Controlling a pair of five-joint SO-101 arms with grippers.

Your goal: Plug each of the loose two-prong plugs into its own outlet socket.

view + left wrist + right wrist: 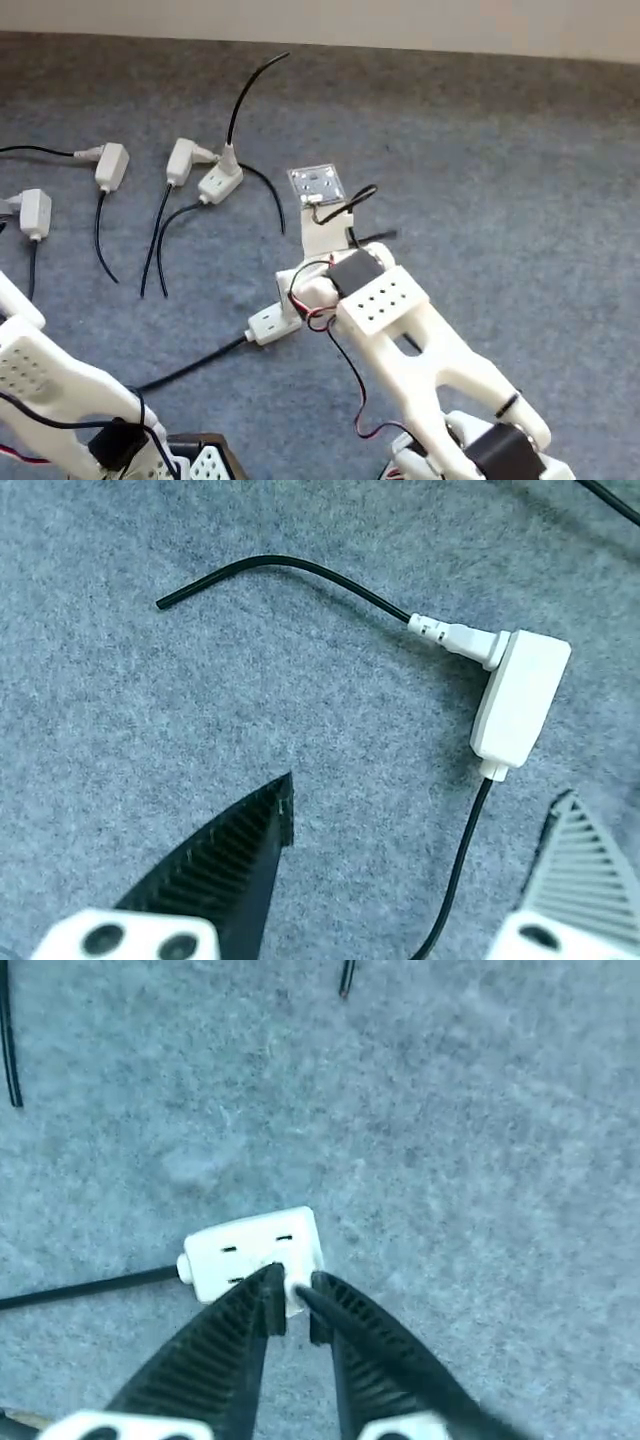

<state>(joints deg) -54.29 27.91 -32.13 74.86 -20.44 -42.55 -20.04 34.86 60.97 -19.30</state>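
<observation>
High view: the right arm (400, 310) stands over an outlet socket (268, 324) on the grey counter (520, 170).

Left wrist view: the left end effector (425, 795) gapes wide beside a white cabled block (520, 705).

Right wrist view: the right end effector (295, 1285) is nearly together, above the socket, not gripping it. So shallow a bite could let it swivel or slip free.
</observation>
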